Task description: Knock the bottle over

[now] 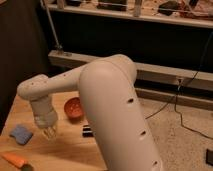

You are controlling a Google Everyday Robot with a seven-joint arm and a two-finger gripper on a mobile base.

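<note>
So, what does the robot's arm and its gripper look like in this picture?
The arm is thick, rounded and cream-white, with smooth tube-like segments and a few small dark holes along its side. It narrows to a cylindrical wrist. The gripper below it, above the wooden table, looks pale and partly translucent. No cables or markings show.

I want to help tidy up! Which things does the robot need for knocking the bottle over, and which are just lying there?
For the job: gripper, low over the table's left side; the bottle, which I cannot make out.

Just lying about: red bowl, blue sponge, orange thing, black bar.
</note>
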